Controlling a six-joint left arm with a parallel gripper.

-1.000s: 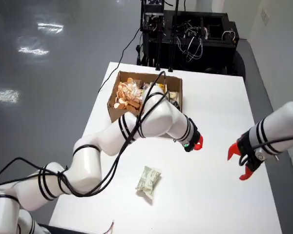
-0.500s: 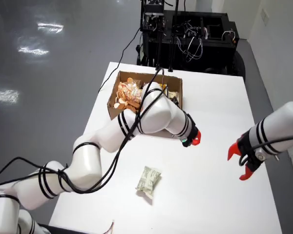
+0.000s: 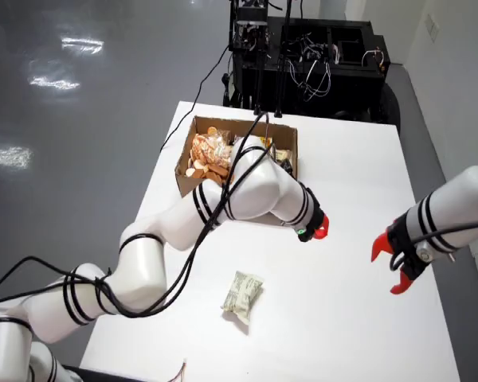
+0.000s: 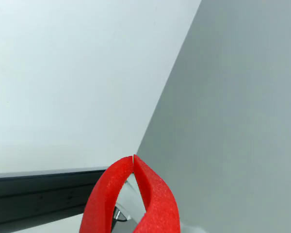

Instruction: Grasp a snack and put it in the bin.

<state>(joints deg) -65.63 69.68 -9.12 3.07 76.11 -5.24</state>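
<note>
One snack packet (image 3: 242, 295) lies loose on the white table (image 3: 350, 318), not yet grasped | cardboard bin (image 3: 237, 156) holds several snacks already | gripper (image 3: 319, 229) near the bin, red fingertips (image 4: 134, 167) pressed together, empty | pick and drop remain.

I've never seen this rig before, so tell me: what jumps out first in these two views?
In the overhead view, two white arms with red-tipped grippers span a white table; the working arm's gripper hovers mid-table. A cardboard box full of snacks sits at the far side, and one pale snack packet lies alone near the front. The wrist view shows red fingertips pressed shut.
</note>
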